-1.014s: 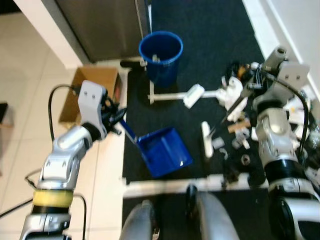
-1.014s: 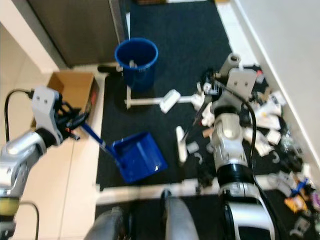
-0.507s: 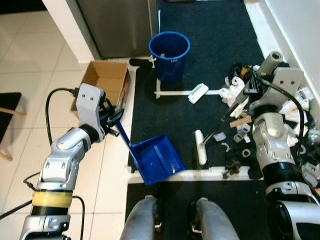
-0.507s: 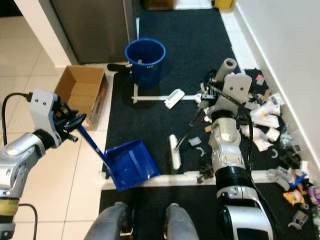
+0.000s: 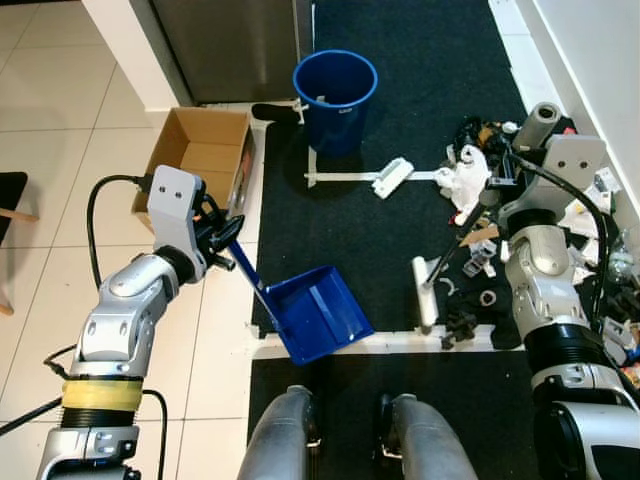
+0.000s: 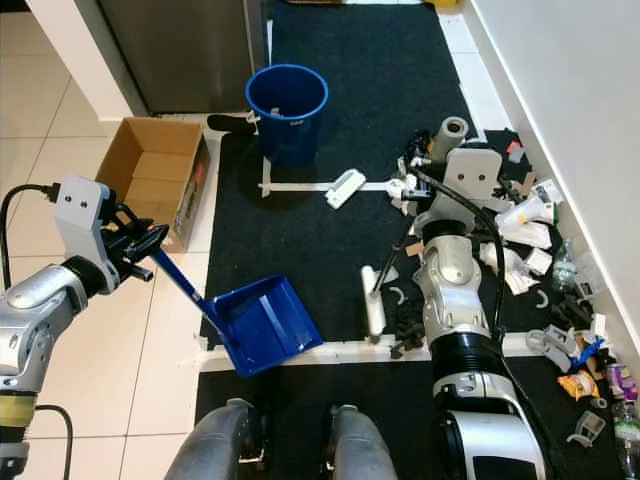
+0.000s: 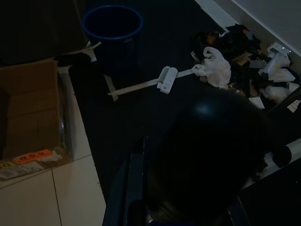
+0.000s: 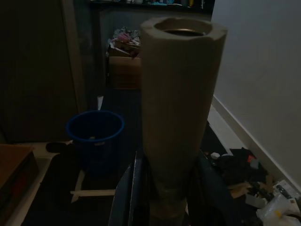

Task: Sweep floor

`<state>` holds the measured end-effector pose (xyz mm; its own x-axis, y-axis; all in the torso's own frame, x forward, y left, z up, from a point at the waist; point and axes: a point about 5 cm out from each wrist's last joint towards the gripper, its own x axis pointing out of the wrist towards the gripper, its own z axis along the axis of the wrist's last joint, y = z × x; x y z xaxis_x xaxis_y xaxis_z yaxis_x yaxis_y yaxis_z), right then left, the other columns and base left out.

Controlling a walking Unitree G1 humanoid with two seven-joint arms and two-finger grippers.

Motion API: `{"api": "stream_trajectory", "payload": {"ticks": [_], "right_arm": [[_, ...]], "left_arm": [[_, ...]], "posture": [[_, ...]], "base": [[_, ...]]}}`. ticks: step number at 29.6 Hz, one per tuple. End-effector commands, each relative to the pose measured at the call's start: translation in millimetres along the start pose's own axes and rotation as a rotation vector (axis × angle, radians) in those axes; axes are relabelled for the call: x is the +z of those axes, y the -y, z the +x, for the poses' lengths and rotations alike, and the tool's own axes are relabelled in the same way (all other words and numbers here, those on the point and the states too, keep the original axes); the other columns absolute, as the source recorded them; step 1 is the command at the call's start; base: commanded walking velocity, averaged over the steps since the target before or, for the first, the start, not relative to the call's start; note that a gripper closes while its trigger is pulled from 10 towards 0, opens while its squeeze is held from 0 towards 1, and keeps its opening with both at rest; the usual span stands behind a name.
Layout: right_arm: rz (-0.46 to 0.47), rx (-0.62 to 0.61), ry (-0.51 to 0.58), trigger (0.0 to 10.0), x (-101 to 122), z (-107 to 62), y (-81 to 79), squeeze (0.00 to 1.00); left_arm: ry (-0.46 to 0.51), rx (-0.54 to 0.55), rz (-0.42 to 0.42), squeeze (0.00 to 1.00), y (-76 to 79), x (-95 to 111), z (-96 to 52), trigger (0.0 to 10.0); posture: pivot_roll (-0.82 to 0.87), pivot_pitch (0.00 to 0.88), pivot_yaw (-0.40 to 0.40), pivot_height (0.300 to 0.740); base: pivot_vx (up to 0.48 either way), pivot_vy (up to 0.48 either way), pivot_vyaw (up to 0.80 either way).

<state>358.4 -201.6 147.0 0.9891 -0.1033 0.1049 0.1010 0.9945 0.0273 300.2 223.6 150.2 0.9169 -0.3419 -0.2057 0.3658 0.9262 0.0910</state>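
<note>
My left gripper is shut on the handle of a blue dustpan, whose pan rests on the black mat by a white tape line. My right gripper is shut on a broom with a thick tan handle. Its thin shaft slants down to the white broom head on the mat. A heap of litter lies beside the head and runs on toward the wall. In the left wrist view the dark handle end blocks the near part.
A blue bucket stands on the mat ahead, and an open cardboard box sits on the tiles to its left. A white scrap lies on another tape line. The white wall bounds the right. Light tiles stretch left.
The camera has shifted and the blur has cleared. The broom head has slid a little to the right, toward the litter. The dustpan stays held in about the same place.
</note>
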Motion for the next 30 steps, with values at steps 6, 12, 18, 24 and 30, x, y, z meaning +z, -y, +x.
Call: {"api": "stream_trajectory", "payload": {"ticks": [6,12,18,24,30], "right_arm": [[0.000,-0.003,0.041,10.0,8.5,1.6,0.1,0.00],[0.000,-0.002,0.040,10.0,8.2,1.6,-0.1,0.00],[0.000,-0.002,0.040,10.0,8.1,1.6,-0.2,0.00],[0.002,-0.001,0.040,10.0,8.0,1.6,-0.8,0.00],[0.001,0.000,0.039,10.0,7.9,1.8,-0.9,0.00]], "left_arm": [[0.033,-0.002,0.005,0.00,-0.3,3.8,0.2,10.0],[0.033,-0.003,0.003,0.00,-0.3,3.6,0.4,10.0],[0.034,0.001,0.003,0.00,-0.7,3.4,0.4,10.0],[0.037,0.004,0.002,0.00,-1.2,4.0,0.3,10.0],[0.038,0.000,0.003,0.00,-1.0,4.2,0.4,10.0]], "posture": [[-0.02,0.189,-0.002,0.740],[-0.02,0.191,-0.003,0.740],[-0.02,0.191,-0.003,0.740],[-0.02,0.192,-0.003,0.740],[-0.02,0.189,-0.004,0.740]], "base": [[0.000,-0.318,0.00],[0.000,-0.316,0.00],[0.000,-0.311,0.00],[0.000,-0.296,0.00],[0.000,-0.297,0.00]]}}
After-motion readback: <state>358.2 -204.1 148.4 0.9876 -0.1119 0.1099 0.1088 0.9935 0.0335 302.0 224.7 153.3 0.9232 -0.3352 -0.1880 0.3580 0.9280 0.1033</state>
